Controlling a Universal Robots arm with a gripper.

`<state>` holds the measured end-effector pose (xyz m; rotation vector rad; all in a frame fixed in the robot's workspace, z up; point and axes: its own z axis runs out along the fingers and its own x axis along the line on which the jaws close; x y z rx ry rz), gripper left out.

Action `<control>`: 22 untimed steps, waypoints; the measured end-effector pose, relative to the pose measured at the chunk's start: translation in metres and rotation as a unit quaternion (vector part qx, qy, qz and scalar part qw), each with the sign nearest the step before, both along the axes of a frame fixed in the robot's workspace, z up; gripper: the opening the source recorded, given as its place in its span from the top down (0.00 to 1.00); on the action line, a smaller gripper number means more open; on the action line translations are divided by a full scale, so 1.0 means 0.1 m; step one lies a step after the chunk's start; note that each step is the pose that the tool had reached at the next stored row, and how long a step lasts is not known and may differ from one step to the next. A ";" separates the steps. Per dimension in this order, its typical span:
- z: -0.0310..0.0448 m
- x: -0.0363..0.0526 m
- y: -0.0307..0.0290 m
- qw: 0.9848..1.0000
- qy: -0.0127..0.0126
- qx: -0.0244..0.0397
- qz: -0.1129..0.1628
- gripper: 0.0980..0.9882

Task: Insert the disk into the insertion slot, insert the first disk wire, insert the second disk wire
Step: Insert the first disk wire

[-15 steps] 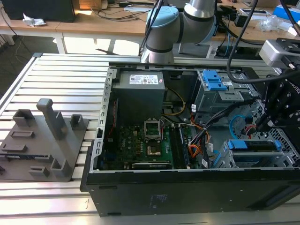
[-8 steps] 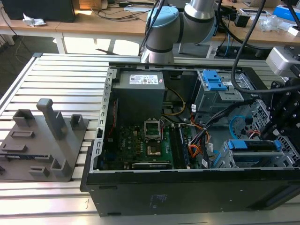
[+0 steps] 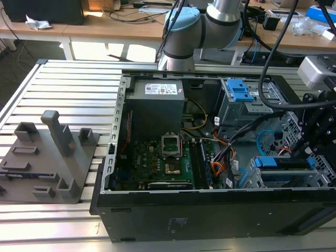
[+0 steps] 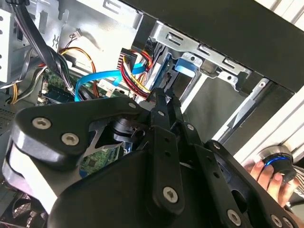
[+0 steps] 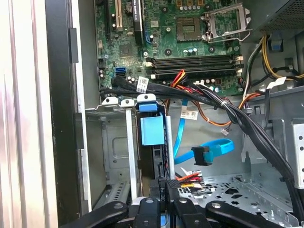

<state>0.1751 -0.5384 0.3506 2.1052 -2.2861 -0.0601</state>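
The jaws are drawn almost together on a small black plug (image 5: 164,190) that trails red, yellow and black leads. The gripper (image 5: 165,199) holds this plug right at the end of the disk (image 5: 152,132). I take the plug to be the 1st disk wire. Whether it is fully seated in the disk's socket I cannot tell.

The disk stands on edge inside the insertion slot (image 5: 113,152), its blue carrier flush with the grey bay's mouth, so step 1 of 3 looks done. In the exterior view the slot lies at 3 o'clock from the motherboard (image 3: 163,157), and the gripper hangs just beyond it, nearer 2 o'clock.

The blue data cable (image 5: 223,146), probably the 2nd disk wire, hangs in a loose loop beside the bay. Its black end is apart from the disk, so that step remains, by my reading.
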 end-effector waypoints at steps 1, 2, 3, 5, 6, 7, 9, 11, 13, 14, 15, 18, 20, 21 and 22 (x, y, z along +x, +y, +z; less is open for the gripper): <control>-0.010 0.000 0.000 1.000 0.000 0.001 0.000 0.91; -0.018 0.001 -0.001 1.000 0.000 0.002 0.000 0.91; -0.030 0.004 -0.001 1.000 0.000 0.002 0.000 0.91; -0.055 0.012 0.000 1.000 0.000 0.002 0.000 0.91; -0.058 0.013 0.000 1.000 0.000 0.003 0.000 0.91; -0.064 0.019 0.001 1.000 0.000 0.003 0.000 0.91; -0.072 0.024 0.002 1.000 0.000 0.004 0.000 0.91; -0.080 0.025 0.001 1.000 0.000 0.004 0.000 0.91; -0.087 0.026 0.002 1.000 0.000 0.004 0.000 0.91; -0.091 0.027 0.002 1.000 0.000 0.004 0.000 0.91; -0.098 0.030 0.002 1.000 0.000 0.005 0.000 0.91; -0.109 0.042 0.002 1.000 0.000 0.005 0.000 0.91; -0.114 0.051 0.002 1.000 0.000 0.006 0.001 0.91; -0.113 0.054 0.002 1.000 0.000 0.006 0.001 0.91; -0.114 0.054 0.001 1.000 0.000 0.006 0.001 0.91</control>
